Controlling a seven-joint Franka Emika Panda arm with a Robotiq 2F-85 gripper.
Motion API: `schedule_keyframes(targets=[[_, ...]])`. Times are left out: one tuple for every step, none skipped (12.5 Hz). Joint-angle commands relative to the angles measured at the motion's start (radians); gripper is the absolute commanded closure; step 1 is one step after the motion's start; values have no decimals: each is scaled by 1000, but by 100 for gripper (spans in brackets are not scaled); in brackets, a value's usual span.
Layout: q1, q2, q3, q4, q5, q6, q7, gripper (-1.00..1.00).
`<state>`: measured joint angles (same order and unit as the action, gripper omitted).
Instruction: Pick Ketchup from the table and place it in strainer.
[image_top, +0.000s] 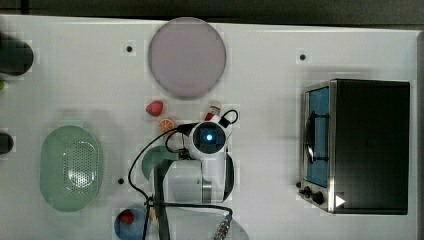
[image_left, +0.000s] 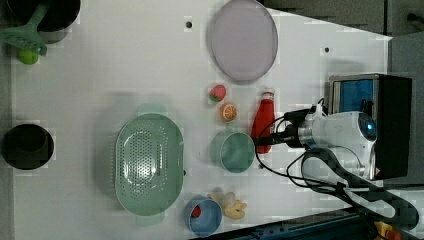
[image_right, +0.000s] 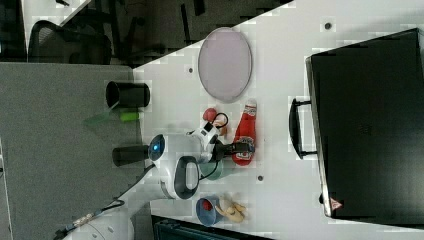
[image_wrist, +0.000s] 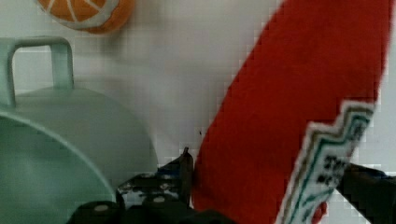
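I see the white table (image_top: 280, 100) taking up most of the top view, with dark floor along its far edge; in the right view a dark office chair (image_right: 70, 40) stands beyond the table and a grey panel (image_right: 55, 150) runs alongside it. The biggest thing on the table is the black oven (image_top: 372, 145) with its steel front and blue window, at the top view's right. At the top view's left sits the strainer (image_top: 70, 167), pale green, nothing in it. The lilac plate (image_top: 187, 57) lies near the far edge. The white arm (image_top: 200, 170) reaches in from the near edge over the middle. A teal cup (image_left: 232, 151) stands just beside the Ketchup (image_left: 263, 117), which lies flat on the table, cap toward the plate, well apart from the strainer. The gripper (image_wrist: 266, 182) is down at the bottle with its jaws spread, one finger on each side of the red body at the label end; I cannot tell if they touch it. A blue bowl (image_left: 202, 216), an orange slice (image_left: 229, 112) and a strawberry (image_left: 217, 93) are the small pieces nearby.
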<state>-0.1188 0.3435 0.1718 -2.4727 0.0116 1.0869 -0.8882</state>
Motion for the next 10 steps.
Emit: schedule_keyframes(targets=[[-6, 3, -4, 21, -2, 59, -47, -93], [-5, 5, -4, 15, -2, 61, -47, -68], [-6, 4, -5, 14, -2, 61, -47, -44], [-6, -3, -4, 15, -2, 60, -47, -29], [-6, -16, -1, 15, -2, 57, -47, -29], [-6, -38, 5, 15, -1, 47, -47, -29], [-5, -72, 8, 15, 0, 26, -41, -29], [-5, -116, 15, 19, 2, 2, -32, -29], [-5, -168, 26, 23, 2, -30, -30, -29], [-4, -225, 39, 33, 2, -88, -26, -29]])
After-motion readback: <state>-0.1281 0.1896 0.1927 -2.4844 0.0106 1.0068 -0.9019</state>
